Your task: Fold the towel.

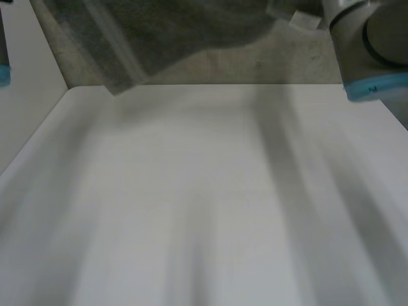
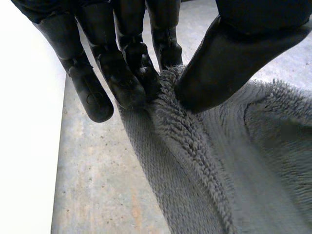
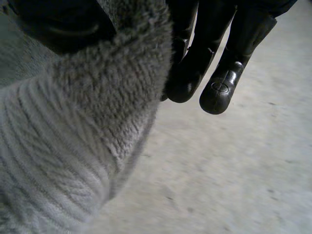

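A grey fluffy towel (image 1: 159, 32) hangs in the air above the white table (image 1: 191, 191). In the left wrist view my left hand (image 2: 234, 58) pinches the towel's hemmed edge (image 2: 180, 126) between its thumb and fingers (image 2: 122, 73). In the right wrist view my right hand (image 3: 209, 53) grips another part of the towel (image 3: 73, 136), the cloth draped over its thumb and pressed against the fingers. A small white label (image 1: 305, 21) shows on the towel near the right arm (image 1: 370, 44).
The table top spreads wide below the arms, its far edge (image 1: 210, 85) under the hanging cloth. Beyond it stands a speckled grey wall (image 3: 234, 170). A white surface (image 2: 24, 146) runs beside the left hand.
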You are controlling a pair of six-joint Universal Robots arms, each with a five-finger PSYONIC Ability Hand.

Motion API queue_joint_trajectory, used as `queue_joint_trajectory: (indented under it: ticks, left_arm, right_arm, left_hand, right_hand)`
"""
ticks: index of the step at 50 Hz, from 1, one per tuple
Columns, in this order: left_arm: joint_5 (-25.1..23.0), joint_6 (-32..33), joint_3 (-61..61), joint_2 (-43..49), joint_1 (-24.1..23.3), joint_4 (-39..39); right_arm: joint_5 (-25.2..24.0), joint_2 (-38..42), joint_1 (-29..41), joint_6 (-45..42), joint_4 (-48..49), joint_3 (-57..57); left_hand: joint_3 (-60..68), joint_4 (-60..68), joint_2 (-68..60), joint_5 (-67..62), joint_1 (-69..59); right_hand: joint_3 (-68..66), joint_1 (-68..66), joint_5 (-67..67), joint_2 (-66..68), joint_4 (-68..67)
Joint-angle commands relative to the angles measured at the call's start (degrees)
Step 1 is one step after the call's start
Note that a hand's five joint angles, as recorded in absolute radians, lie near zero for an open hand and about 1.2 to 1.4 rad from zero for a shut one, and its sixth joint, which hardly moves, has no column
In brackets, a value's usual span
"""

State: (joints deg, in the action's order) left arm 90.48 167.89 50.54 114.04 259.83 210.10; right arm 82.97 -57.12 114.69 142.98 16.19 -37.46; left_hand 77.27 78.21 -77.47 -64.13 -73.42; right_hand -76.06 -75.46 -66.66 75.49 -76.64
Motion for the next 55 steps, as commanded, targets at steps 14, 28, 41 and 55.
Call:
queue_joint_trajectory:
  ticks: [14, 28, 41, 55]
  left_arm:
    - [-16.48, 3.14, 50.34, -3.65, 3.31, 6.12]
    - [-16.48, 4.73, 54.23, -7.34, 5.07, 6.20]
    - [-16.30, 4.55, 54.67, -7.34, 5.24, 6.38]
    - [-16.30, 4.55, 54.40, -6.73, 6.47, 6.73]
  right_arm:
    - [-12.57, -6.60, -3.68, -0.51, -1.60, -46.56]
    - [-6.88, -0.89, -4.91, -4.02, -23.73, -39.46]
    - [2.55, -4.55, -4.21, 8.00, -21.04, -43.55]
    - [3.69, -10.64, -5.87, 2.59, -17.16, -47.97]
  left_hand:
    - [2.73, 1.79, -2.53, -5.87, -6.58]
    - [2.73, 1.79, -2.53, -5.87, -6.58]
    - [2.73, 1.79, -2.53, -5.87, -6.58]
    - [2.73, 1.79, -2.53, -5.87, -6.58]
  right_hand:
    - [-3.94, -4.54, -3.34, 4.51, -3.36]
    - [14.15, 13.55, 14.75, -13.58, 14.73]
    - [66.06, 65.46, 66.66, -65.49, 66.64]
    - [66.06, 65.46, 66.66, -65.49, 66.64]
